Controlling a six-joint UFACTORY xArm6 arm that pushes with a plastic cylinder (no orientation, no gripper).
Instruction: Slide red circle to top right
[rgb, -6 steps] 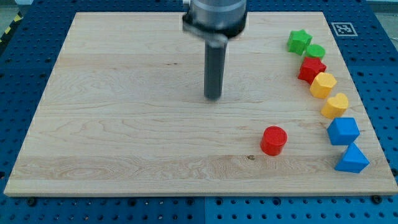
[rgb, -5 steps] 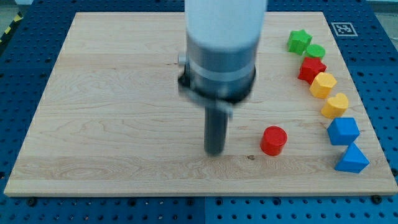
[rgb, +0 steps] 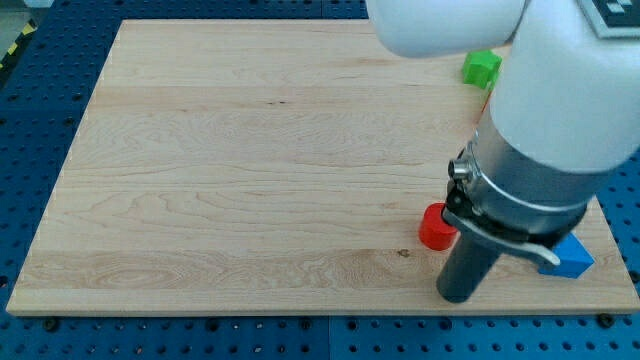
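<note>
The red circle (rgb: 433, 228) lies on the wooden board (rgb: 250, 170) at the lower right, partly hidden by my arm. My tip (rgb: 457, 296) rests on the board just below and slightly right of the red circle, close to it; whether they touch I cannot tell.
My arm's body covers most of the blocks along the view's right edge. A green star (rgb: 481, 67) shows at the top right and part of a blue triangle (rgb: 570, 257) at the lower right. The board's bottom edge is just below my tip.
My tip has moved from the board's upper middle down and to the right, ending below the red circle. The red circle has not visibly moved.
</note>
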